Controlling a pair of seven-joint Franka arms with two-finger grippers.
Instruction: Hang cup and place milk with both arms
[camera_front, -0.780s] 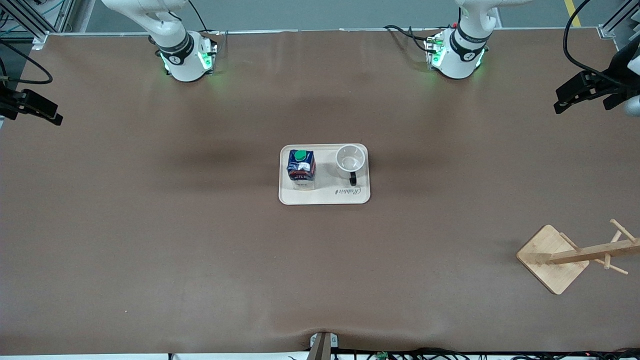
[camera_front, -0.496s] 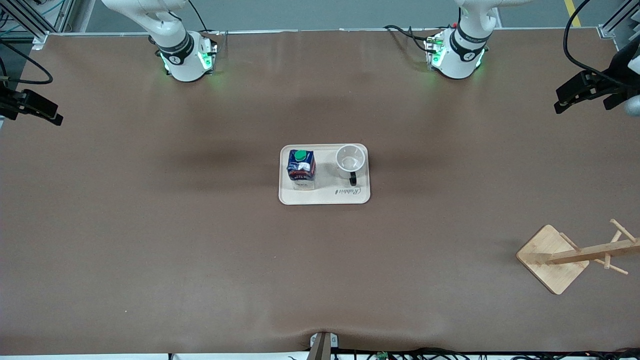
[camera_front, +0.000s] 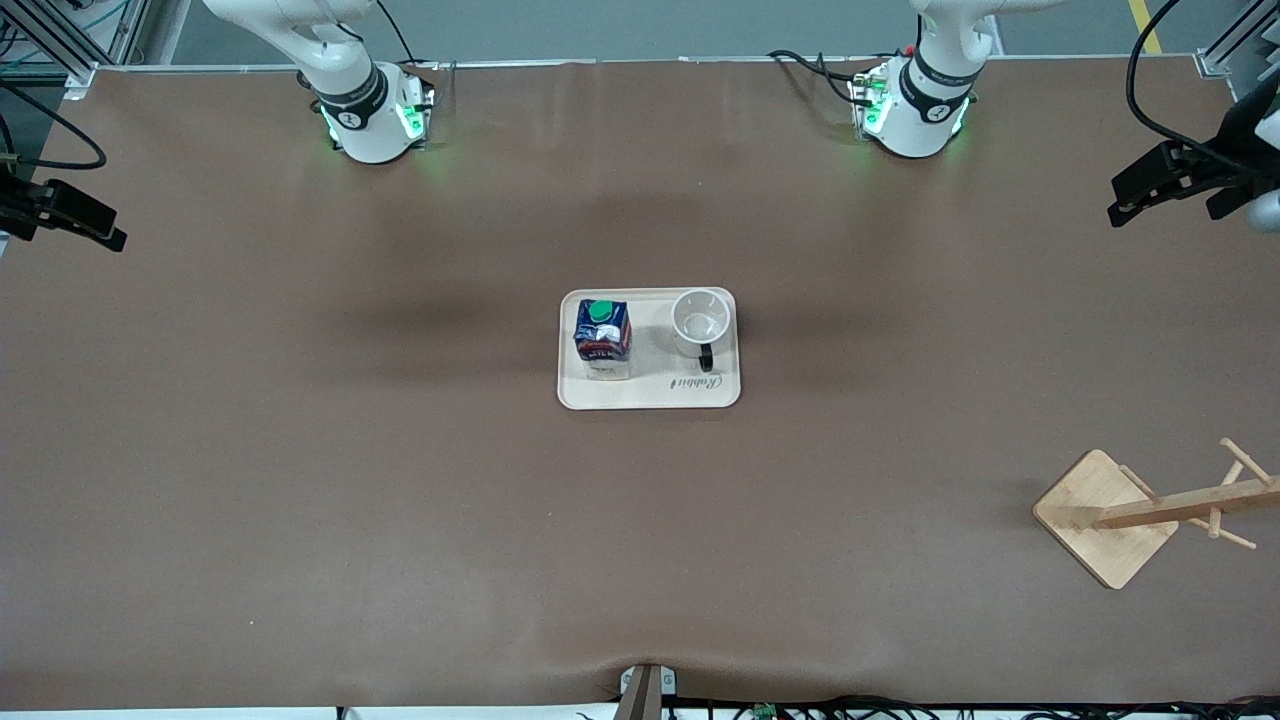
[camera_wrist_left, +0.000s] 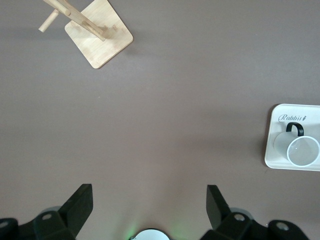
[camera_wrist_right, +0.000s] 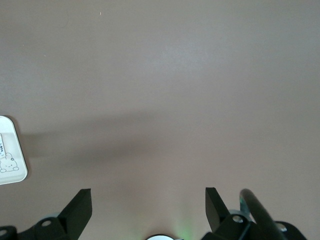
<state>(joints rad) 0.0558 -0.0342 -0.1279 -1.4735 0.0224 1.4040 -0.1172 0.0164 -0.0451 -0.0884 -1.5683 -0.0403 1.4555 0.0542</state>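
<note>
The white cup (camera_front: 700, 318) stands upright on a cream tray (camera_front: 650, 395) at the middle of the table, its black handle (camera_front: 706, 357) pointing toward the front camera. The dark blue milk (camera_front: 603, 338) with a green cap stands beside it, toward the right arm's end. The cup also shows in the left wrist view (camera_wrist_left: 302, 150). My left gripper (camera_wrist_left: 148, 205) is open and empty, high over bare table near its base. My right gripper (camera_wrist_right: 148, 210) is open and empty, high over bare table near its base. Both grippers show in the front view.
A wooden cup rack (camera_front: 1110, 520) with pegs stands near the left arm's end, nearer the front camera than the tray; it also shows in the left wrist view (camera_wrist_left: 100, 35). My black grippers hang over both table ends. A tray corner (camera_wrist_right: 10, 170) shows in the right wrist view.
</note>
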